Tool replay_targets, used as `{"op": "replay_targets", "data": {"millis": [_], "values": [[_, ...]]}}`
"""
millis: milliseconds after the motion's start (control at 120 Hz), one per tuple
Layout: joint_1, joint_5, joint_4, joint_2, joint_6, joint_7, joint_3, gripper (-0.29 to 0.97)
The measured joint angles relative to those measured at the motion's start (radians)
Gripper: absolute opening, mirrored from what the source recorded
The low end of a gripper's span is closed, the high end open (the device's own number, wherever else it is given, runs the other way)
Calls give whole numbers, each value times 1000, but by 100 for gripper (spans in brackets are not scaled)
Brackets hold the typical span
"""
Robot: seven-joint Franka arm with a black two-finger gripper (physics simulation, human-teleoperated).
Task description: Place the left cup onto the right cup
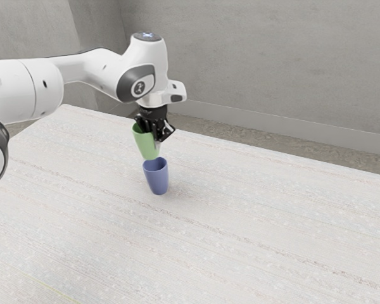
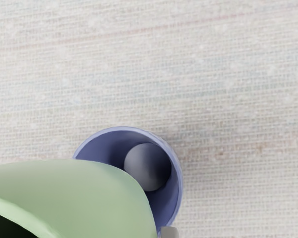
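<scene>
"Green cup (image 1: 144,142), entry one: where is it?"

"Off the table (image 1: 272,228), tilted, its base at the mouth of the blue cup (image 1: 156,178). Whether they touch, I cannot tell."

"Gripper (image 1: 155,132)?"

"Black, two fingers, narrow, clamped on the green cup's rim. It hangs from the white arm (image 1: 82,66), which comes in from the exterior view's left."

"Entry two, blue cup?"

"Upright on the table, mouth up, directly beneath the held cup."

"From the hand's camera?"

"Green cup (image 2: 64,198) close and large, overlapping part of the blue cup (image 2: 165,203). The blue cup's greyish bottom is visible inside. Pale woven table (image 2: 188,74) all round."

"Backdrop?"

"Grey wall (image 1: 272,57)."
</scene>
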Motion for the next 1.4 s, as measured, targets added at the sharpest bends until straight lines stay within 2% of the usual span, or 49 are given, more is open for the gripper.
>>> {"op": "replay_targets", "data": {"millis": [1400], "values": [[5, 18, 10, 88, 81, -83, 2, -10]]}}
